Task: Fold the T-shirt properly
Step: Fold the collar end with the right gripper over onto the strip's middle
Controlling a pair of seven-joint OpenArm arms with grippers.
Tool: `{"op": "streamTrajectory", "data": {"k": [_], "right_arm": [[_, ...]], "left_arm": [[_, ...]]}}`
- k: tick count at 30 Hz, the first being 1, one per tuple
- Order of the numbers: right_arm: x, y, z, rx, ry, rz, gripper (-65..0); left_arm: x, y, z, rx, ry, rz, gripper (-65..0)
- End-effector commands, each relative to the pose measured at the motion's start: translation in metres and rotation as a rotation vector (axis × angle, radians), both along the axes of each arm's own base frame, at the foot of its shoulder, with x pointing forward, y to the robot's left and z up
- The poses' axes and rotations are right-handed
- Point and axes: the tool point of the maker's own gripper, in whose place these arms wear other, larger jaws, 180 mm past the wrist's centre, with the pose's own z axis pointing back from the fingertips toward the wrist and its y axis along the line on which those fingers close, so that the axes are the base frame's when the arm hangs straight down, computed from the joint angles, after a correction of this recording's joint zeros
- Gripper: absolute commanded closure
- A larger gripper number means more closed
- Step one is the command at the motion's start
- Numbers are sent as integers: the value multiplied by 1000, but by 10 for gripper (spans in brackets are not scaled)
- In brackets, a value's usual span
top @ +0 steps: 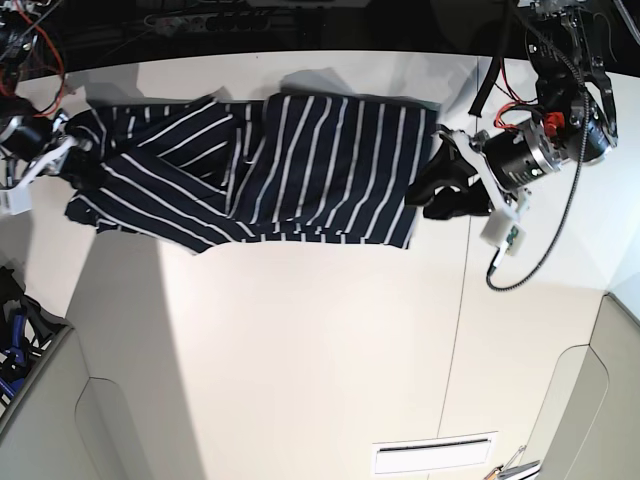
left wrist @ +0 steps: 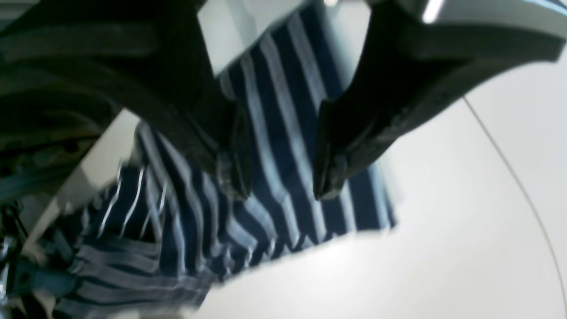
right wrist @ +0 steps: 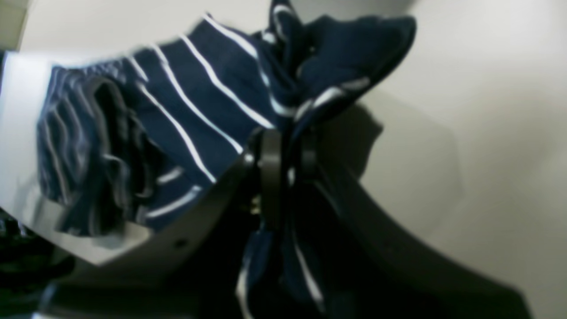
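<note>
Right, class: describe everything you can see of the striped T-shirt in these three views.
The T-shirt is dark navy cloth with thin, evenly spaced white stripes. It lies stretched sideways across the far part of the white table, its middle fairly flat and the end near the right hand rumpled and bunched. The right hand is shut on a gathered fold of it. The left hand hovers near the opposite, straight edge, with nothing between its parted fingers.

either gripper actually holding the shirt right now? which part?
Right gripper is shut on a bunched edge of the T-shirt. Left gripper is open, fingers in the air near the opposite edge, not yet gripping.
</note>
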Motion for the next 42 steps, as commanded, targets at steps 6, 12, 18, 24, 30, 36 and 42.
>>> {"op": "streamTrajectory", "data": {"k": [6,12,18,24,30,36,42], "right_arm": [[40,-7,55,46,-175,8,0],[62,15,78,111,-273,25,0],[66,87,91,176,-343,127,0],[60,183,98,246,-359,307,0],[43,266,93,294,-316,490,0],[22,313,68,155,-242,660,0],[8,331,54,62,-209,746,-294]], "left_arm": [[-12,12,-39,-27,96,63,-238],[-27,4,-79,-54,221,57,-238],[-29,-7,-94,-47,227,43,-238],[-33,-19,-95,-56,232,10,-238],[-30,-18,-93,-52,224,11,-238],[-29,-18,-93,-51,223,11,-238],[-25,-16,-88,-75,212,25,-238]]}}
